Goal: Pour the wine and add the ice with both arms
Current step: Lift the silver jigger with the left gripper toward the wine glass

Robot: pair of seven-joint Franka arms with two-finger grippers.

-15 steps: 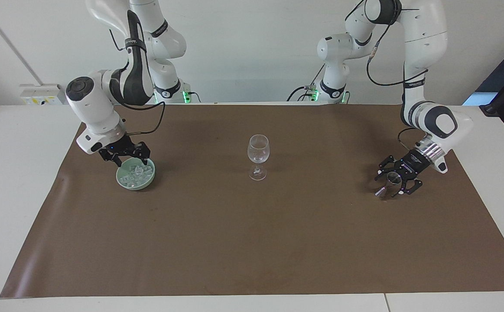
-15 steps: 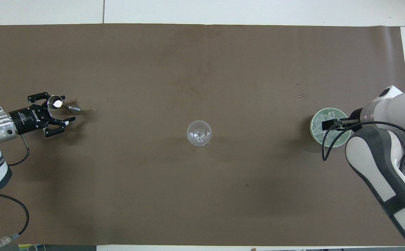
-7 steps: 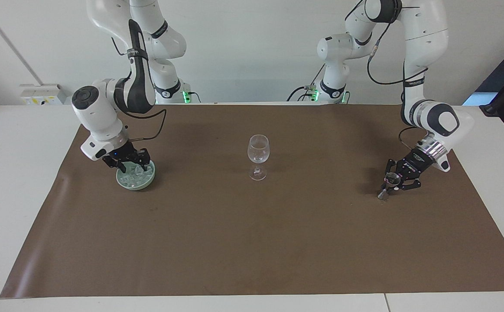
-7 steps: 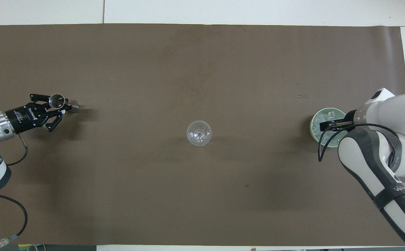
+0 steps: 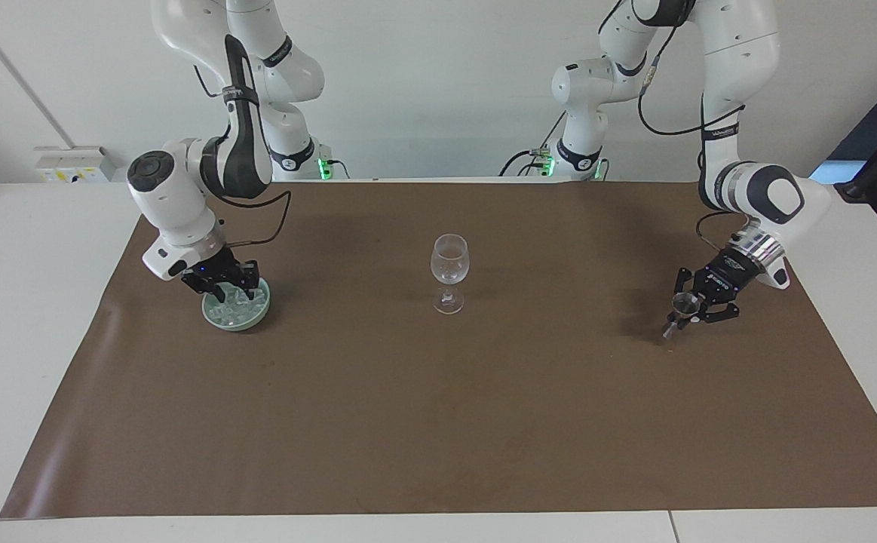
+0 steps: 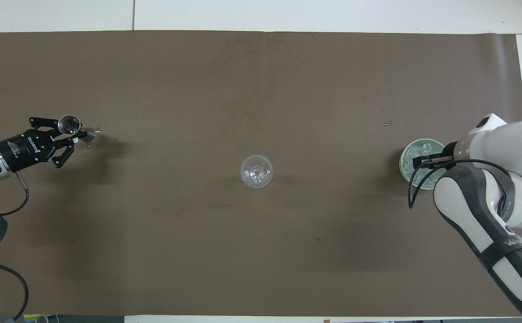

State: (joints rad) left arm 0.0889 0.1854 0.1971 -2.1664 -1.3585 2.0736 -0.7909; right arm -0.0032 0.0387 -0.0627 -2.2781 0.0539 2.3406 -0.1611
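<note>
Brown paper point(image 5: 438, 422) covers most of the white table point(image 5: 23, 317) in front of you, with a plain pale wall at the robots' end and a small white box on the tabletop toward the right arm's end. A clear wine glass point(image 5: 449, 273) stands upright in the middle of the paper, well apart from both grippers, and you can see nothing dark inside its bowl.

Look toward the right arm's end of the table: a pale green bowl point(image 5: 236, 320) sits on the paper, and the ice point(image 5: 236, 305) lies heaped inside it as small clear cubes. The right arm bends down from its base with the wrist angled steeply, and the right gripper point(image 5: 223, 290) dips into the bowl among the cubes. You cannot tell whether its fingers have closed on a cube.

Toward the left arm's end, the left arm drops from a high elbow and turns its wrist in toward the centre of the table. The left gripper point(image 5: 691, 308) is clenched around a small metal measuring cup point(image 5: 683, 304), holding it tilted just above the paper; from overhead the cup's round mouth point(image 6: 68, 124) shows beside the black fingers point(image 6: 63, 150).
</note>
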